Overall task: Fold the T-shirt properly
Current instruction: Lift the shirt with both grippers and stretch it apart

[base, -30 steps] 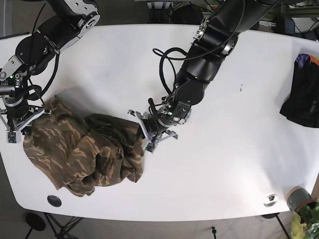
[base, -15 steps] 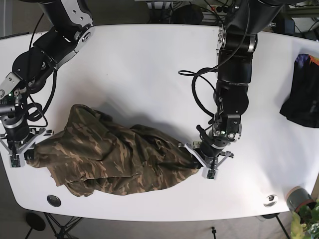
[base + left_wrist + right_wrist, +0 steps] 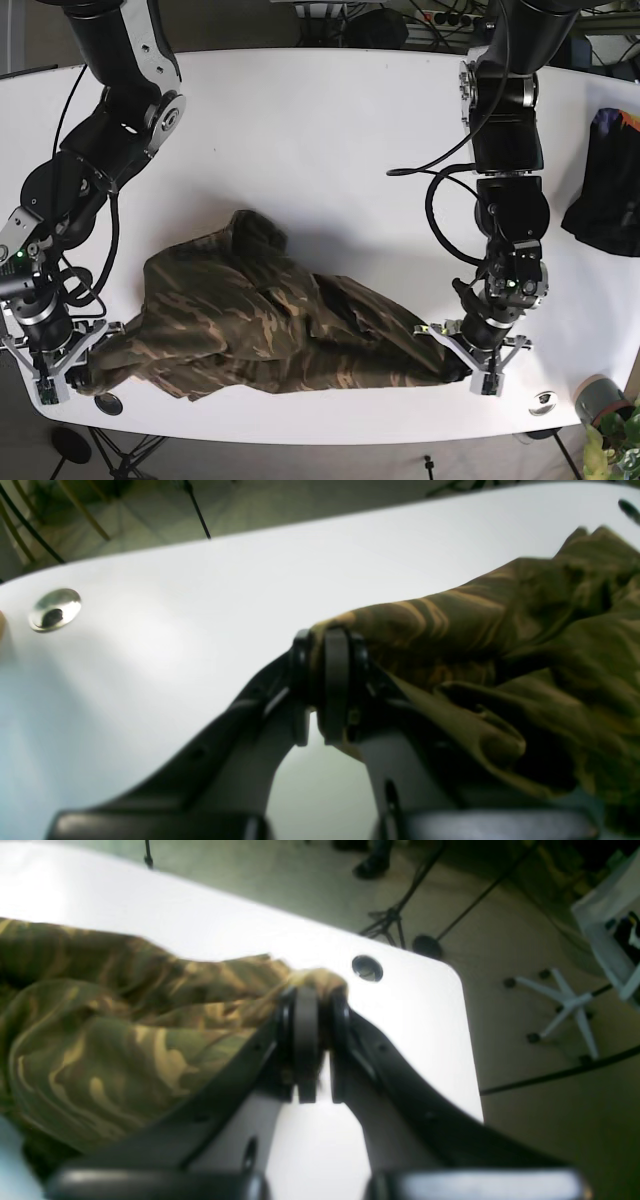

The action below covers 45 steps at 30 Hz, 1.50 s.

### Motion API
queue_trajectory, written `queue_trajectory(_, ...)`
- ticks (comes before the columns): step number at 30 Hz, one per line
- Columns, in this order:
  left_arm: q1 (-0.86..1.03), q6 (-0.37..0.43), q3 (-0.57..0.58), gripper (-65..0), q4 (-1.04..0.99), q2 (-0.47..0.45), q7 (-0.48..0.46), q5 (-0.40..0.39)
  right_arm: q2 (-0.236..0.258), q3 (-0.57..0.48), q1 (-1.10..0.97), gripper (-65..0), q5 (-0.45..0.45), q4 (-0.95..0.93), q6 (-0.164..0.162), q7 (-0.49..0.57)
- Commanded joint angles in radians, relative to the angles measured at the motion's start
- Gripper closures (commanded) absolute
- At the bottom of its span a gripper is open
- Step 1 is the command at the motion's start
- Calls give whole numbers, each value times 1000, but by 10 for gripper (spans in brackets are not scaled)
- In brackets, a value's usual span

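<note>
Currently the 2 grippers, left gripper [image 3: 484, 366] and right gripper [image 3: 62, 357], are each pinching one end of the camouflage-patterned cotton T-shirt [image 3: 270, 325], which is sagging crumpled between their closed jaws; bunched folds are risking a crooked fold or slipping fabric.

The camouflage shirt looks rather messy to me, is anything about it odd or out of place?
The camouflage shirt is not flat: it is stretched between the right gripper and the left gripper, bunched and creased in the middle. It hangs from the grippers over the table. No tear shows.
</note>
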Motion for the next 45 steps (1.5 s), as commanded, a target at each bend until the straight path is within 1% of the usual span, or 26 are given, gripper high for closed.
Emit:
queue_trajectory(1,-39,13,-34,-26,46,-11,-23,4,19,0,64,-22,10,-22,-2,30)
queue_trajectory(3,-56,13,-58,-28,54,-11,-23,6,40,-2,94,-22,10,-52,-2,32)
queue_trajectory(6,-74,13,-72,-28,62,-12,-23,6,57,-20,138,-22,10,-103,-2,32)
queue_trajectory(7,-79,13,-72,-28,68,-20,-22,6,62,-28,152,-22,10,-109,-2,32)
queue_trajectory(9,-88,13,-73,-28,80,-48,-17,3,86,-42,170,-22,10,-112,-2,33)
queue_trajectory(13,-137,13,-73,-25,80,-60,-19,1,101,-71,229,-22,10,-157,-2,35)
queue_trajectory(17,-174,13,-98,-24,89,-83,-19,1,132,-76,279,-22,10,-186,-2,35)
queue_trajectory(22,-249,13,-162,-24,54,-97,-17,1,140,-76,361,-22,10,-243,-2,35)
queue_trajectory(26,-280,11,-212,-24,31,-101,-17,4,157,-77,408,-22,10,-258,-2,29)
queue_trajectory(31,-288,11,-222,-24,26,-157,21,-3,161,-77,440,-22,10,-257,-2,27)
queue_trajectory(35,-295,11,-228,-24,29,-161,23,-3,161,-77,440,-22,10,-255,-2,27)
queue_trajectory(40,-292,8,-302,-24,26,-187,23,-2,157,-71,425,-22,10,-246,-2,27)
queue_trajectory(45,-258,6,-307,-24,29,-189,23,-2,155,-69,348,-22,12,-203,-2,25)
